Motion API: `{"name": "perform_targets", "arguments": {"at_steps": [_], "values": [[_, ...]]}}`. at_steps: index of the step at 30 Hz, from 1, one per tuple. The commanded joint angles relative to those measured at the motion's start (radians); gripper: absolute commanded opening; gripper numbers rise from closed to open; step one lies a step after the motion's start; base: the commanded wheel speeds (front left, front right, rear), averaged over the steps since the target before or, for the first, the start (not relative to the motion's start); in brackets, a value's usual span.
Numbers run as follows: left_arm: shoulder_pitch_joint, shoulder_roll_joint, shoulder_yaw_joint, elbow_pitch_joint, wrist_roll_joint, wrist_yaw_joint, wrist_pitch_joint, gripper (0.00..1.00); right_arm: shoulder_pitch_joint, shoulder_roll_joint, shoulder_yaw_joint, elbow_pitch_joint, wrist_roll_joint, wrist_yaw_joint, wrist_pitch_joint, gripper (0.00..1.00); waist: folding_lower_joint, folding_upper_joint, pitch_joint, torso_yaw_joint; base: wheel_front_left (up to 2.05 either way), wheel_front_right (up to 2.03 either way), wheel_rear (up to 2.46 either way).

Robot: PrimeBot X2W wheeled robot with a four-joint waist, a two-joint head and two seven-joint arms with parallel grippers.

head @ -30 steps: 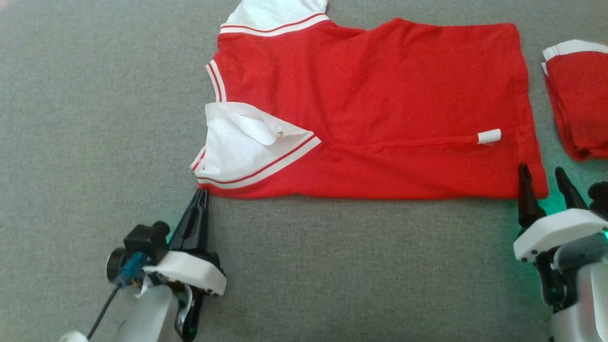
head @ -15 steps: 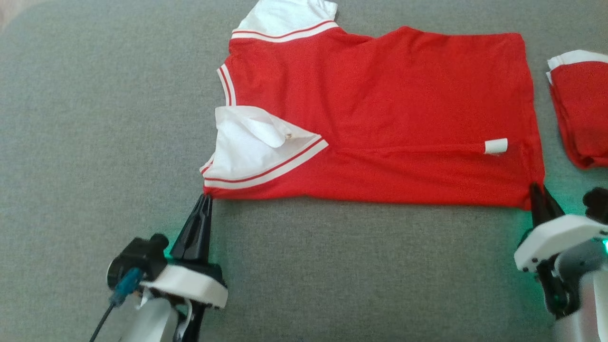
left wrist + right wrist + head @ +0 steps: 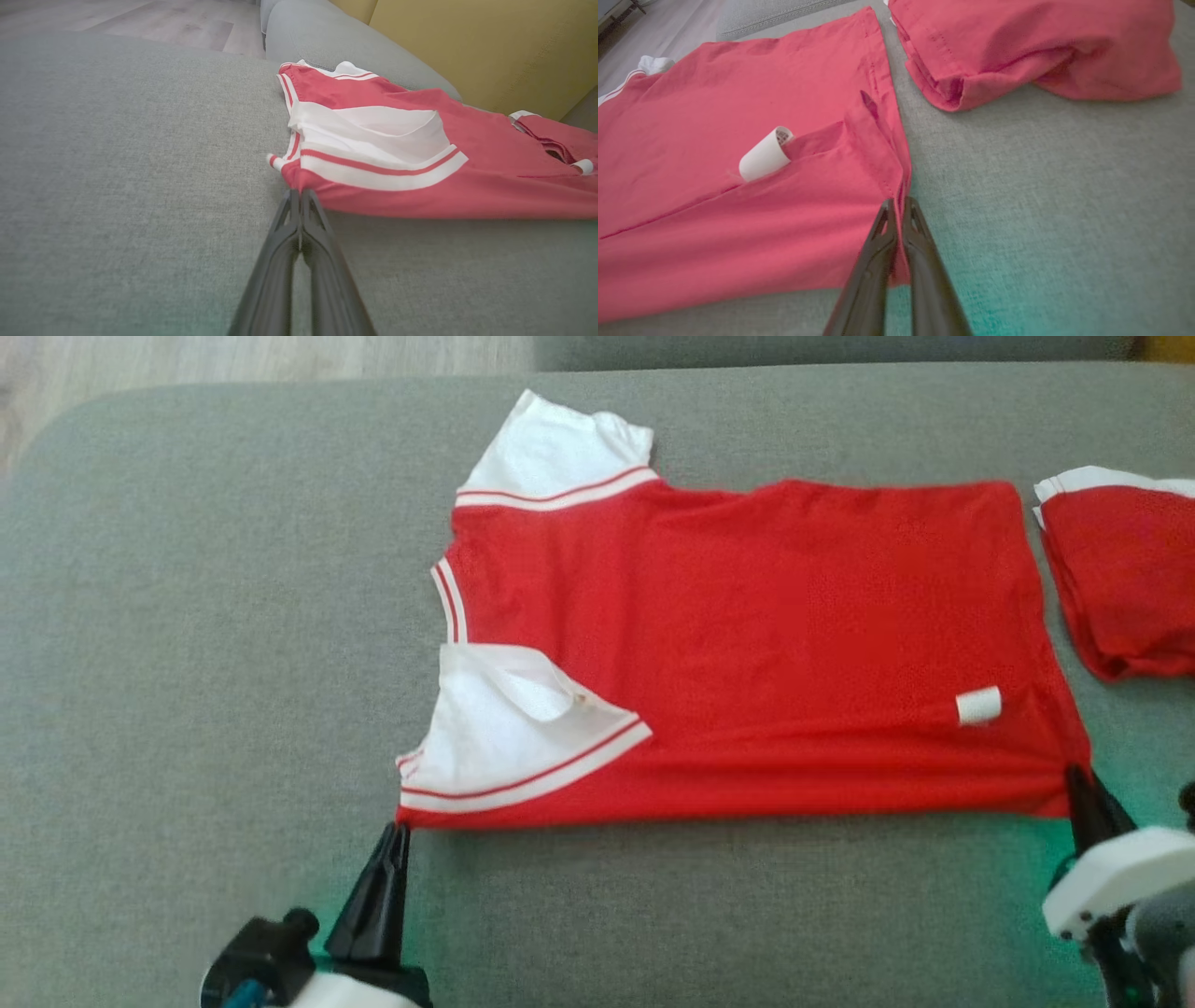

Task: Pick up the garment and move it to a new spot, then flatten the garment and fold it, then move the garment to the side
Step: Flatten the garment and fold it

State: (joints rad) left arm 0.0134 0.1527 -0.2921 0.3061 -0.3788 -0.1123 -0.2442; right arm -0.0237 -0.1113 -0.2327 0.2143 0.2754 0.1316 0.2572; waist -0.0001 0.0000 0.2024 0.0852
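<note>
A red garment [image 3: 747, 644] with white, red-striped sleeves lies spread flat on the grey cushion [image 3: 215, 644], folded lengthwise along its near edge. My left gripper [image 3: 400, 828] is shut on the near left corner, just below the white sleeve [image 3: 504, 737]. From the left wrist, the garment [image 3: 420, 140] meets my left gripper [image 3: 299, 192] at its tips. My right gripper [image 3: 1078, 773] is shut on the near right hem corner. In the right wrist view red cloth of the garment [image 3: 714, 116] shows between the fingers of my right gripper [image 3: 899, 201]. A curled white label [image 3: 765, 154] sticks up near that corner.
A second red garment [image 3: 1120, 579], folded, lies just right of the hem; in the right wrist view this folded garment [image 3: 1031, 46] is only a narrow strip of cushion away. Wooden floor [image 3: 187, 355] lies beyond the cushion's far left edge. A yellow backrest [image 3: 467, 42] rises behind.
My right gripper, open around the hem corner a second ago, has shut on it. The left gripper stays shut at its corner. The head camera has tilted, so everything sits lower in the picture.
</note>
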Motion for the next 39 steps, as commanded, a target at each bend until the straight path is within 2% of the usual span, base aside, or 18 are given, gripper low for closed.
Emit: {"name": "perform_targets", "arguments": {"at_steps": [1,6,14,15,16,17,18,19,20,25,31,35,39], "values": [[0.017,0.020,0.031,-0.052,-0.011,0.016,0.008,0.00,0.025,-0.035,0.001,-0.049,0.013,-0.001,0.007,0.00,0.0001,0.0000,-0.012,0.006,0.00,0.00,0.00],[0.085,0.016,0.018,-0.090,-0.018,0.036,0.039,0.00,0.102,-0.047,0.000,-0.085,0.022,-0.001,0.025,0.00,0.0001,0.0000,-0.040,0.010,0.00,0.00,0.00],[0.134,0.025,-0.001,-0.092,-0.030,0.040,0.080,0.00,0.172,-0.054,0.012,-0.120,0.028,-0.001,0.051,0.02,0.0001,0.0000,-0.056,0.003,0.00,0.00,0.00],[0.134,0.025,-0.001,-0.092,-0.032,0.042,0.083,0.00,0.173,-0.054,0.015,-0.120,0.027,-0.001,0.051,0.23,0.0001,0.0000,-0.056,0.002,0.00,0.00,0.00],[0.133,0.026,-0.002,-0.091,-0.030,0.044,0.086,0.00,0.174,-0.056,0.020,-0.121,0.024,-0.001,0.050,0.74,0.0001,0.0000,-0.056,0.001,0.00,0.00,0.00],[0.131,0.026,-0.005,-0.089,-0.030,0.045,0.091,0.00,0.174,-0.058,0.026,-0.123,0.018,-0.001,0.046,1.00,0.0001,0.0000,-0.056,0.000,0.00,0.00,0.00],[0.128,0.025,-0.007,-0.087,-0.034,0.044,0.100,0.21,0.173,-0.058,0.027,-0.123,0.014,-0.001,0.039,1.00,0.0001,0.0000,-0.056,-0.002,0.00,0.00,0.00],[0.122,0.023,-0.008,-0.085,-0.036,0.045,0.107,0.75,0.171,-0.056,0.029,-0.122,0.012,-0.001,0.034,1.00,0.0001,0.0000,-0.057,-0.003,0.00,0.00,0.00],[0.115,0.021,-0.008,-0.085,-0.038,0.047,0.110,1.00,0.169,-0.055,0.032,-0.122,0.011,-0.001,0.028,1.00,0.0001,0.0000,-0.058,-0.005,0.00,0.00,0.00],[0.086,0.021,-0.015,-0.107,-0.046,0.050,0.148,1.00,0.163,-0.054,0.048,-0.136,0.008,-0.001,0.000,1.00,0.0001,0.0000,-0.075,-0.014,0.00,0.00,0.00],[0.005,0.072,-0.004,-0.210,-0.053,0.037,0.223,1.00,0.129,-0.043,0.100,-0.187,0.015,-0.001,-0.028,1.00,0.0001,0.0000,-0.063,-0.041,0.00,0.00,0.00],[-0.162,0.161,0.005,-0.262,-0.083,0.002,0.328,1.00,0.091,-0.048,0.148,-0.208,0.026,-0.001,-0.037,1.00,0.0001,0.0000,-0.016,-0.066,0.00,0.00,0.00],[-0.366,0.245,-0.004,-0.245,-0.108,-0.013,0.426,1.00,0.053,-0.054,0.159,-0.218,0.023,-0.001,-0.049,1.00,0.0001,0.0000,0.049,-0.082,0.00,0.00,0.00]]}}
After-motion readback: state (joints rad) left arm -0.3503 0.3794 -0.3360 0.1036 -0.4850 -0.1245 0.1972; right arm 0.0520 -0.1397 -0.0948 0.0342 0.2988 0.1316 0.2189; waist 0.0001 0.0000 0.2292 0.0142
